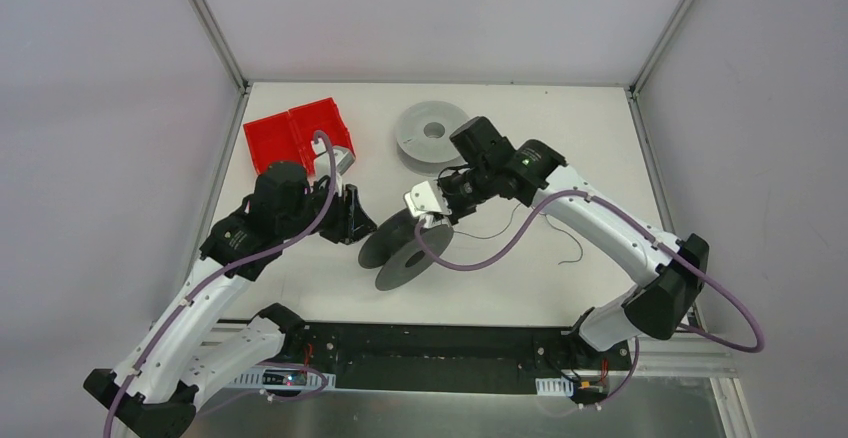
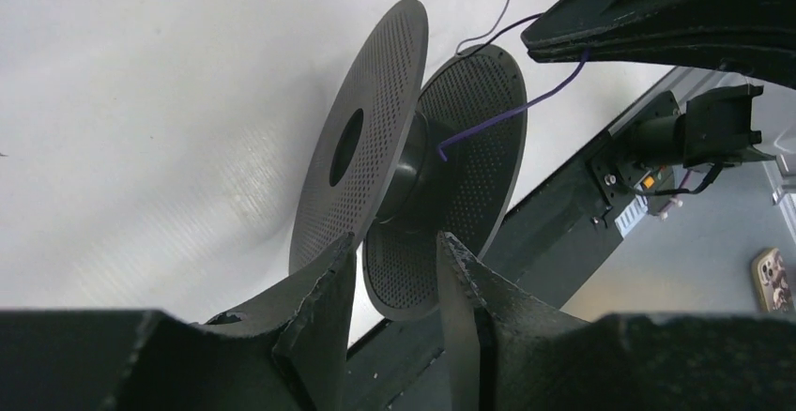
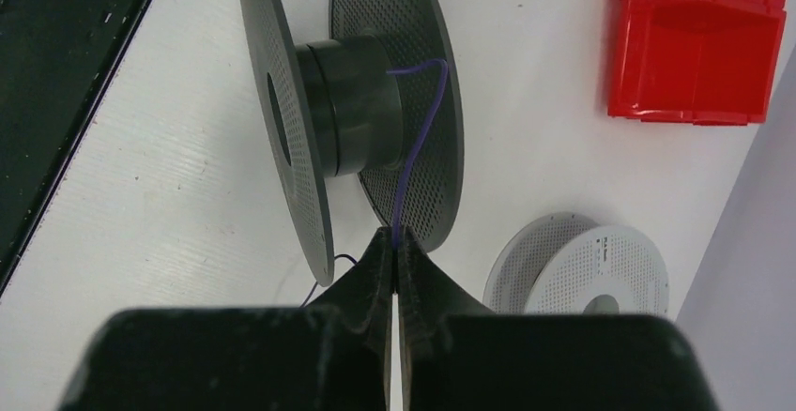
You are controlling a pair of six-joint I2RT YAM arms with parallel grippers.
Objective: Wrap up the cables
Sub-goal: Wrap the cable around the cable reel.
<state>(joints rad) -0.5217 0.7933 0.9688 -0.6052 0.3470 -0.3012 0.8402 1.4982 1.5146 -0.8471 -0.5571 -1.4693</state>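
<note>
White tabletop ringed by pale walls is what I am working over. The cable, a thin dark-violet wire, rises from my right gripper, whose fingers are pressed together on it. Its tip crooks over against the hub of the dark spool, between the two perforated flanges. I read that pinch close to the free end as deliberate: a short stub is stiff enough to steer onto the hub, where the first turn has to start. The rest of the wire trails loose on the table under the right arm, so slack can feed in.

The spool stands on its flange edges near the table's middle, which leaves the hub reachable from the side. No turn looks wound yet.

My left gripper sits beside the spool's left end, near the height of its top, with its fingers apart and the rim showing in the gap. I cannot tell whether it touches; I take it as placed to steady or turn the spool.

A grey spool lies flat farther back and red bins sit at the far left, both apart from the work.
</note>
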